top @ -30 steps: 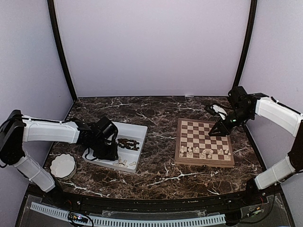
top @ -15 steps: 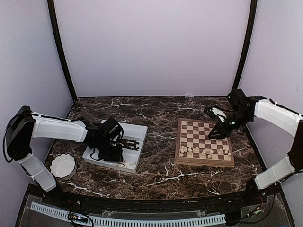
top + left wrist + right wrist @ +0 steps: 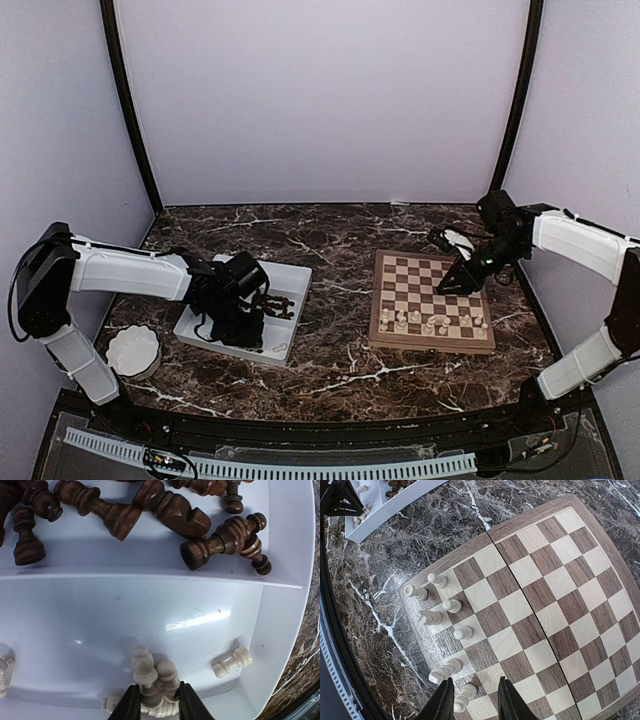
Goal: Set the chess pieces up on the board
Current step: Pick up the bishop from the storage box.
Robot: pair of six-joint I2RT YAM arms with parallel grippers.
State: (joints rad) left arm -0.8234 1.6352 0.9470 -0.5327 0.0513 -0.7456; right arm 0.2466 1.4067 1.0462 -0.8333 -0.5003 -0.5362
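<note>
From high behind me, one camera sees all. My left wrist hugs the white plastic tray (image 3: 150, 605); my right overlooks the checked wooden board (image 3: 555, 605).

No legible text, label, brand, number or sign in any of the three views.
</note>
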